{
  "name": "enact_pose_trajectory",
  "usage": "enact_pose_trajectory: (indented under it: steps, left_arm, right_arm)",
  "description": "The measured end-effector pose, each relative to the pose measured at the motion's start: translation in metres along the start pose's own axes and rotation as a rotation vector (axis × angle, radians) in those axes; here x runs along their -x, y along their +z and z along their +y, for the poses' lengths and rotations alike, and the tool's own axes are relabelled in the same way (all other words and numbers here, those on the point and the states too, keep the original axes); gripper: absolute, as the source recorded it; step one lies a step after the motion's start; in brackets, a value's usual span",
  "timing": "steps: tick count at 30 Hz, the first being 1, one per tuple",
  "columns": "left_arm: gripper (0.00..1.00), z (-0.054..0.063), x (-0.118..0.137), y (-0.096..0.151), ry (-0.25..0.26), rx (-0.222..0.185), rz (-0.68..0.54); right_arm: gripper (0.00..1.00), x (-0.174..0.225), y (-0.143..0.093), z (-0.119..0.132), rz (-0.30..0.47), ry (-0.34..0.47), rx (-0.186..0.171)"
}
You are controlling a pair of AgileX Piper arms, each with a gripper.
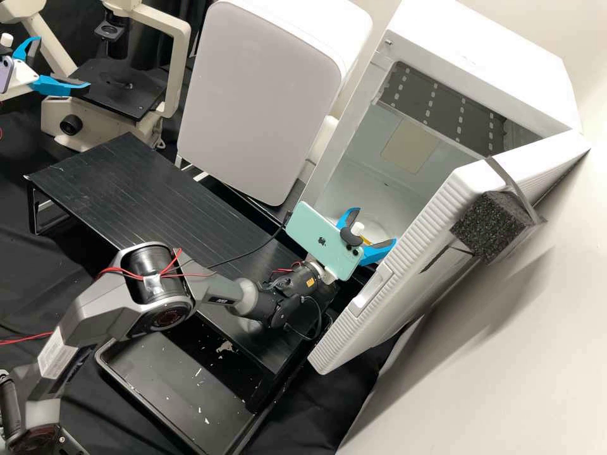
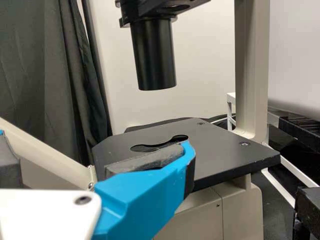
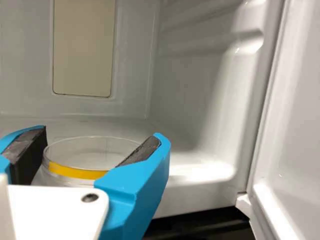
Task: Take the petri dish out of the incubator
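The white incubator (image 1: 480, 44) stands with its door (image 1: 404, 278) swung open. At its mouth is my right gripper (image 1: 376, 225), fingers apart; part of the yellow band of the petri dish (image 1: 366, 241) shows between them. In the right wrist view the clear dish (image 3: 75, 172) rests on the incubator floor, flanked by the open fingers of my right gripper (image 3: 100, 134); whether they touch it I cannot tell. My left gripper (image 1: 63, 62) is open beside the microscope at the upper left. In the left wrist view my left gripper (image 2: 95, 140) holds nothing.
A microscope with a black stage (image 1: 120, 88) stands at the back left. Beside the incubator is a white, grey-fronted box (image 1: 259, 95). The black raised shelf (image 1: 126, 189) and a lower black tray (image 1: 183, 385) lie near the right arm. Black foam (image 1: 490, 227) is strapped to the door.
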Motion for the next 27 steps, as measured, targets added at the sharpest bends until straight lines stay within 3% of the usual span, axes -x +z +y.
enact_pose_trajectory:
  steps: [7, 27]
  left_arm:
    - [1.0, 0.0, 0.0, 0.0, 0.0, 0.0, 0.0]
    - [1.0, 0.0, 0.0, 0.0, 0.0, 0.0, 0.0]
  right_arm:
    - [0.0, 0.01, -0.001, 0.01, 0.06, 0.058, -0.016]
    - [0.0, 0.017, 0.002, 0.004, 0.051, 0.044, -0.031]
